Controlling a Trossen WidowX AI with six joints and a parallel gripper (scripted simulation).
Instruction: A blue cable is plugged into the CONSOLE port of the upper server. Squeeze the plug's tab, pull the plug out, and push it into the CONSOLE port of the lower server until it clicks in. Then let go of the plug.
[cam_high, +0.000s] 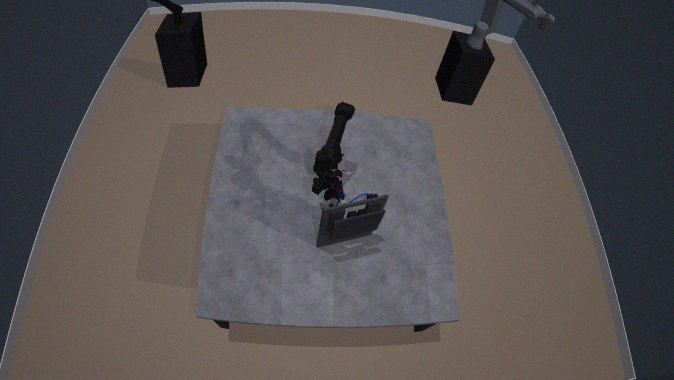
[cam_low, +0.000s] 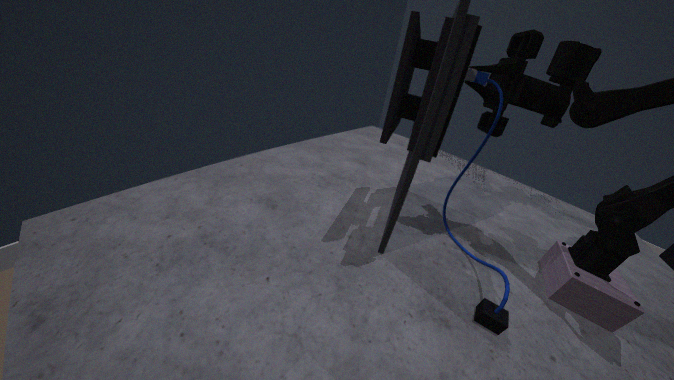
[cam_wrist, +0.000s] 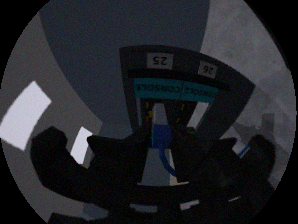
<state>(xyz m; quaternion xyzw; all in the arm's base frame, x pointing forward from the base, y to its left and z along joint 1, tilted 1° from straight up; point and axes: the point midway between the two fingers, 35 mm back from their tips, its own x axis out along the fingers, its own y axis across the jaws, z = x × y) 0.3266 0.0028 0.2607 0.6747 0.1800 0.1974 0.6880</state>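
Gripper (cam_low: 474, 77) (cam_wrist: 158, 123) near "CONSOLE" label (cam_wrist: 160, 89).

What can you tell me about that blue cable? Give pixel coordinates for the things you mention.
The blue cable (cam_high: 361, 195) (cam_low: 445, 202) (cam_wrist: 164, 161) is thin, round and smooth, plastic-looking. One end enters a small black block (cam_low: 491, 317) on the tabletop; from there it rises in a loose S-curve. Its other end carries a plug with a blue rear and a pale, clearish front, gripped by the tool (cam_low: 470, 76) (cam_wrist: 161, 134) at the upright panel. Whether the plug is seated is unclear.
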